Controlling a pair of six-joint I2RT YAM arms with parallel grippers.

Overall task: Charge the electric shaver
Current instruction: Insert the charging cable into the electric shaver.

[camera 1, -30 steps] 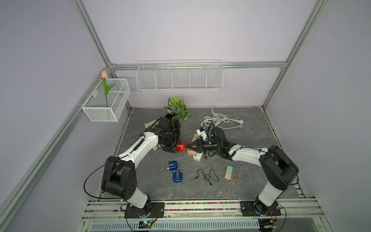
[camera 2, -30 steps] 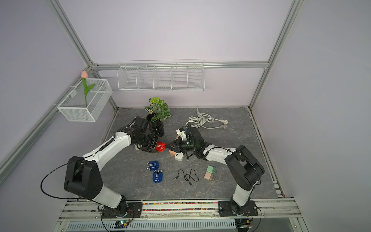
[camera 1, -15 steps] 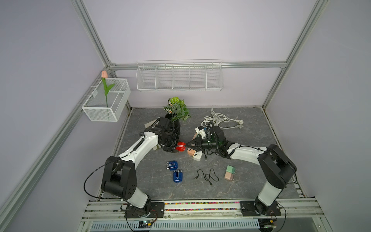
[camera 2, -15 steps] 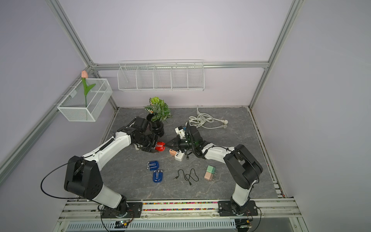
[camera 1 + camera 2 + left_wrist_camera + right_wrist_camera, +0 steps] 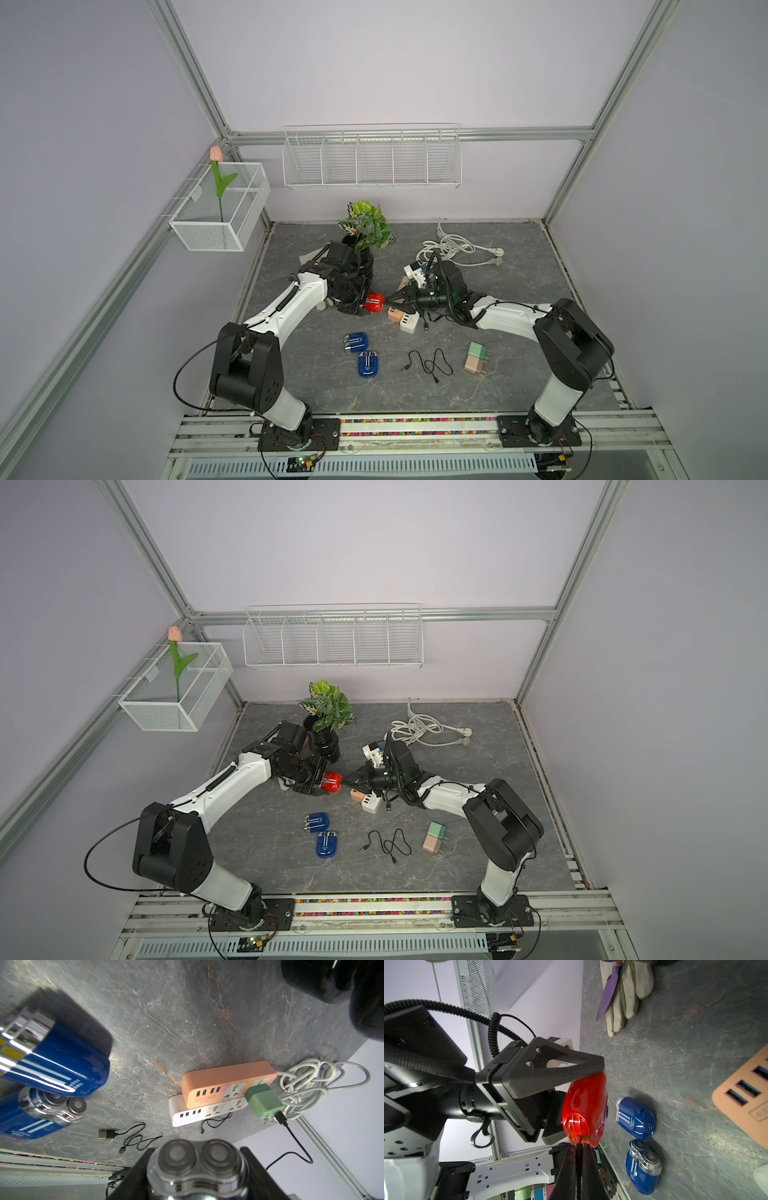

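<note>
Two grippers meet over the middle of the table (image 5: 519, 386), a dark grey top with stone-like veins. It is bordered by walls on three sides and by a metal rail at the front.

The left gripper (image 5: 362, 302) has its fingers partly apart and clamped on the red shaver (image 5: 375, 302). This is a glossy, rounded body held off the table. The right gripper (image 5: 390, 300) has its fingers pressed together, and their tips touch the narrow end of the red shaver. A thin dark piece sits between them, but I cannot tell what it is.

Room is tight here. The black pot (image 5: 365, 262) stands just behind the left gripper. The orange power strip (image 5: 395, 313) and the white power strip (image 5: 409, 324), both smooth boxes, lie touching just beside the right gripper. A green adapter (image 5: 264, 1101) sits in the orange strip.

Toward the front lie a blue shaver (image 5: 356, 342) and a second blue shaver (image 5: 368, 364), close together. Near them is a thin, curled black cable (image 5: 428, 365). Wide bare surface shows along the right wall and at the front.
</note>
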